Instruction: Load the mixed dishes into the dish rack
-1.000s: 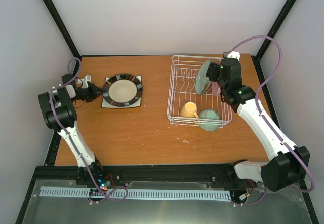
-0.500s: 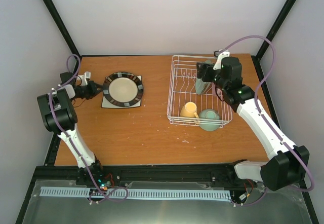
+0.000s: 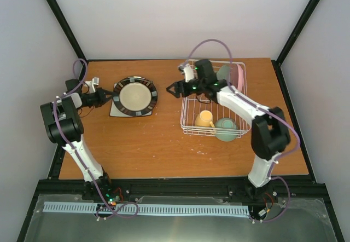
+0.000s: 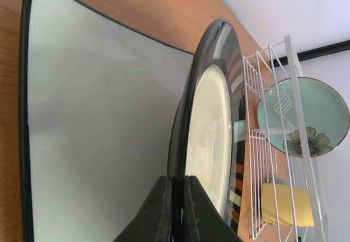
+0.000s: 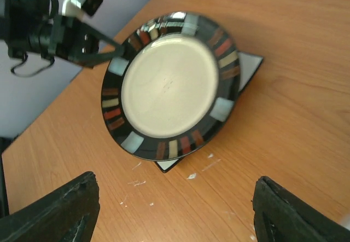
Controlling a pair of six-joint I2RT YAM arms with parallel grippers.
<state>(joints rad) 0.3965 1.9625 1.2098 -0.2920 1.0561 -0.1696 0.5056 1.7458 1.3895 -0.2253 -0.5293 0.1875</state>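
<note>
Now the left gripper (image 3: 105, 97) is clamped on the rim of the dark-rimmed cream round plate (image 3: 134, 95). This plate is tilted up over the white square plate (image 3: 116, 111), well apart from the dish rack (image 3: 186, 117). The right gripper (image 3: 173, 90) hovers between plate and rack with its fingers wide apart. I judge the plate stiff, rather heavy, glazed and slippery, and breakable. The free rim on the opposite side seems the best place to take hold.
</note>
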